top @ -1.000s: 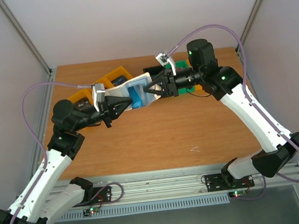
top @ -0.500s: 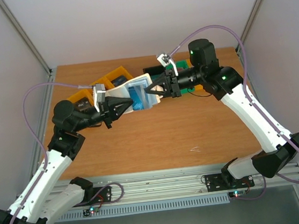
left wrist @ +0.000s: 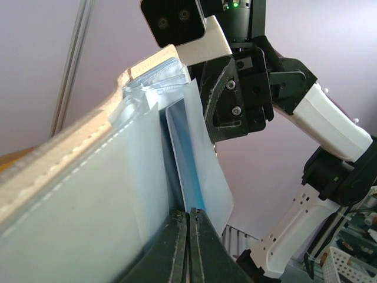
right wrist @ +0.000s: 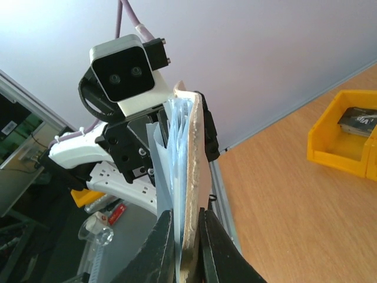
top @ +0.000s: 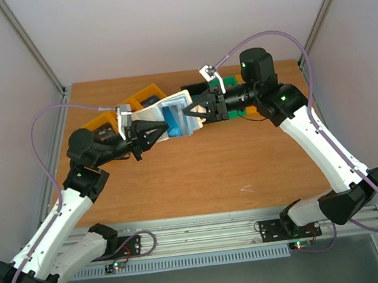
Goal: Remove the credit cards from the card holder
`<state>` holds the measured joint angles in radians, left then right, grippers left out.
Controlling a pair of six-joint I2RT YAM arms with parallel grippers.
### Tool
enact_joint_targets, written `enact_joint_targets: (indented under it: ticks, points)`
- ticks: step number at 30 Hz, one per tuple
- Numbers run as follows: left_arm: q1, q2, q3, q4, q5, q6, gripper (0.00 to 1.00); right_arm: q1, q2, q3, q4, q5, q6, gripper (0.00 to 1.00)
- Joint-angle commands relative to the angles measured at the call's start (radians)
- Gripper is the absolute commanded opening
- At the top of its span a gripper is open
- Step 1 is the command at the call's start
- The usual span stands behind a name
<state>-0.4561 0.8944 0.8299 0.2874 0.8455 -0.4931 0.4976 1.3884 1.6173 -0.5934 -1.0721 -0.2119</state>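
The card holder [top: 179, 106] hangs in the air above the back of the table, between my two grippers. In the right wrist view its whitish-beige panel [right wrist: 192, 171] stands on edge with the pale blue sleeves beside it. My right gripper [right wrist: 188, 236] is shut on that panel's edge. A blue credit card [top: 173, 121] sticks out of the holder's inner face. In the left wrist view this credit card [left wrist: 184, 171] runs down into my left gripper [left wrist: 188, 217], which is shut on its end. The holder [left wrist: 82, 177] fills the left of that view.
Two yellow bins [top: 144, 96] [top: 101, 122] stand at the back left of the table, each with a dark item inside. One yellow bin [right wrist: 347, 138] shows in the right wrist view. A green object [top: 230, 82] lies behind the right gripper.
My right gripper's jaws have narrowed onto the holder's edge. The left gripper has stayed in place, and the blue card stands about as far out of the holder as before.
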Motion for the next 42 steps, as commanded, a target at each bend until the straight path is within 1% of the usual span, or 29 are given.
enact_joint_targets:
  ticks: [1, 3, 8, 13, 16, 20, 24, 29, 33, 35, 37, 40, 42]
  points:
    - [-0.03, 0.01, 0.001, 0.083, 0.038, -0.041, 0.09, -0.022, 0.007, 0.021, 0.113, 0.08, 0.053, 0.01]
    - [-0.039, 0.013, 0.002, 0.085, 0.034, -0.045, 0.13, -0.021, 0.005, 0.015, 0.133, 0.078, 0.067, 0.01]
    - [-0.044, 0.013, -0.005, 0.083, 0.033, -0.037, 0.12, -0.021, 0.011, 0.017, 0.147, 0.088, 0.074, 0.01]
    - [-0.046, 0.017, 0.0, 0.08, 0.045, -0.027, 0.07, -0.021, 0.019, 0.021, 0.139, 0.092, 0.068, 0.01]
    - [-0.046, 0.018, -0.001, 0.08, 0.05, -0.023, 0.01, -0.021, 0.014, 0.025, 0.129, 0.097, 0.058, 0.01]
    - [-0.039, 0.007, -0.002, 0.058, 0.047, -0.012, 0.0, -0.032, 0.006, 0.042, 0.063, 0.105, 0.015, 0.01]
    - [-0.023, -0.009, -0.007, 0.006, 0.01, 0.005, 0.0, -0.071, -0.011, 0.032, 0.034, 0.069, 0.004, 0.01]
    - [0.007, -0.03, -0.021, -0.064, -0.113, 0.066, 0.0, -0.101, -0.029, 0.034, -0.031, 0.066, -0.027, 0.01]
    - [0.011, -0.042, -0.033, -0.069, -0.096, 0.085, 0.0, -0.126, -0.044, 0.025, -0.035, 0.079, -0.019, 0.01]
    - [0.011, -0.051, -0.034, -0.095, -0.103, 0.088, 0.0, -0.134, -0.047, 0.026, -0.044, 0.117, -0.009, 0.01]
    - [0.011, -0.064, -0.029, -0.121, -0.13, 0.105, 0.0, -0.144, -0.049, 0.015, -0.081, 0.191, 0.005, 0.01]
    - [0.013, -0.082, -0.019, -0.155, -0.19, 0.149, 0.0, -0.15, -0.04, -0.042, -0.216, 0.302, -0.015, 0.01]
    - [0.016, -0.089, -0.018, -0.165, -0.218, 0.167, 0.0, -0.137, -0.039, -0.118, -0.272, 0.376, -0.034, 0.01]
